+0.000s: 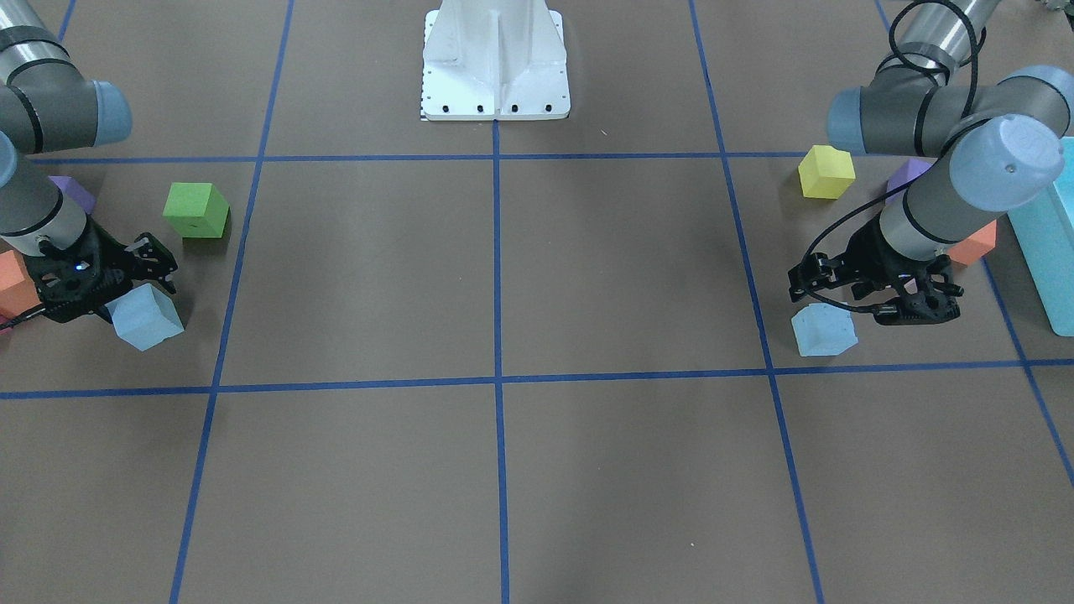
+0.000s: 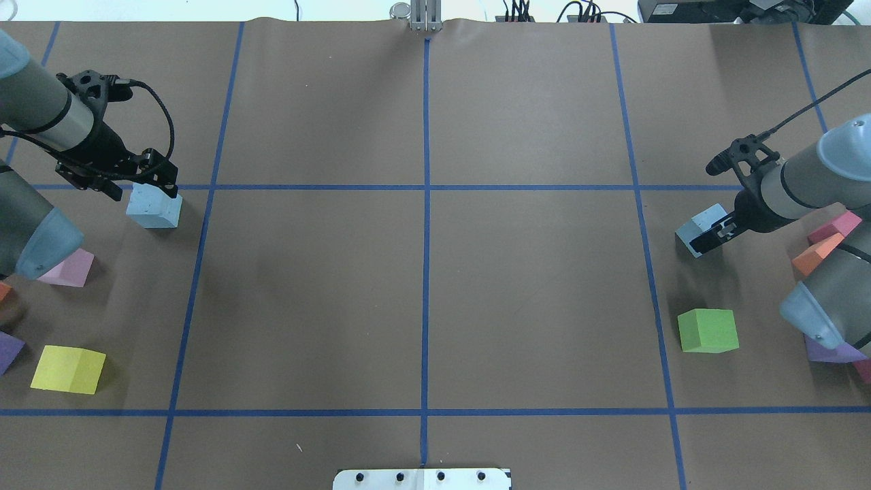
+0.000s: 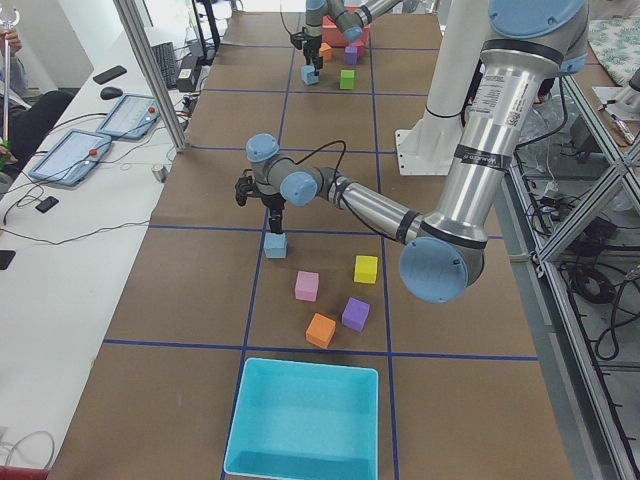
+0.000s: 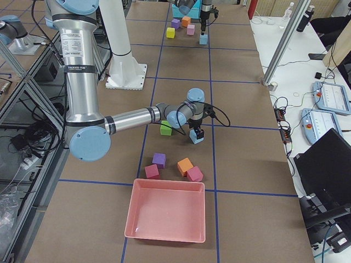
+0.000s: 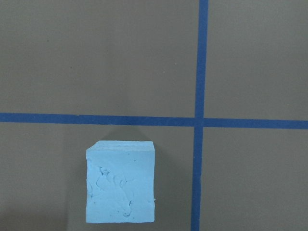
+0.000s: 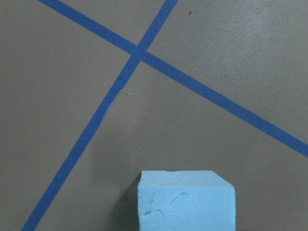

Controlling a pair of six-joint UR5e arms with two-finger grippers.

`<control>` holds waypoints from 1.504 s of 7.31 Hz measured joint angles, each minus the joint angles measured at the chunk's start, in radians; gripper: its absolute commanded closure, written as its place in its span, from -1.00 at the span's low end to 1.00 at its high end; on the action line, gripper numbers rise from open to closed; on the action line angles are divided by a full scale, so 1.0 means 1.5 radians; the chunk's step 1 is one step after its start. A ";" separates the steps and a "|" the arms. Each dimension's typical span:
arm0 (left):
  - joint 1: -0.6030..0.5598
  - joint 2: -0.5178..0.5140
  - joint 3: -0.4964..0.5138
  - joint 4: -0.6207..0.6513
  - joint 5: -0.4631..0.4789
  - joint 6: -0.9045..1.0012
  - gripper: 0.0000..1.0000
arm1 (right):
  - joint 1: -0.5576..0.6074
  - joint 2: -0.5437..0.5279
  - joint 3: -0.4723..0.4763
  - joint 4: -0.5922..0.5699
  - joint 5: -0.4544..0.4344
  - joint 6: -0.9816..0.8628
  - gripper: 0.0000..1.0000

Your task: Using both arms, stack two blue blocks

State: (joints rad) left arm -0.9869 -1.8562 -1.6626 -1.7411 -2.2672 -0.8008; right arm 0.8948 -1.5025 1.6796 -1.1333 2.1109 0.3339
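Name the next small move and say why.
Probably shut the right claw on its blue block and raise it a little. That claw sits right at the block, which seems to rest on the table, far from the other blue block by the left claw. Whether it grips already is unclear.

Brown table (image 2: 531, 286), blue tape grid (image 2: 426, 187) right across it. Sitting on it: a blue block (image 2: 155, 206) by a tape crossing, yellow cube (image 2: 68, 369), pink cube (image 2: 68, 267), green cube (image 2: 708, 331), and a turquoise tray (image 3: 305, 420) at one end.
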 measured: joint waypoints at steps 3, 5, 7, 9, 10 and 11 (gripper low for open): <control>-0.001 0.000 0.002 0.000 0.000 0.001 -0.99 | -0.013 0.018 -0.011 -0.003 -0.005 0.000 0.15; -0.001 0.000 0.001 0.000 0.001 0.002 -0.99 | -0.010 0.023 -0.012 -0.013 -0.005 -0.002 0.14; -0.006 0.004 -0.002 0.000 0.001 0.017 -0.99 | 0.020 0.036 -0.005 -0.035 0.009 -0.005 0.12; -0.010 0.020 -0.003 -0.001 0.014 0.067 -0.99 | 0.057 0.110 0.039 -0.160 0.046 0.001 0.08; -0.009 0.021 0.001 -0.001 0.020 0.075 -0.99 | 0.061 0.159 0.060 -0.232 0.052 0.021 0.08; -0.007 0.014 0.012 -0.001 0.023 0.079 -0.99 | 0.051 0.204 0.071 -0.276 0.049 0.069 0.09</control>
State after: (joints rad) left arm -0.9972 -1.8353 -1.6450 -1.7429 -2.2327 -0.6824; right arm 0.9707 -1.1960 1.7860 -1.5466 2.1843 0.4378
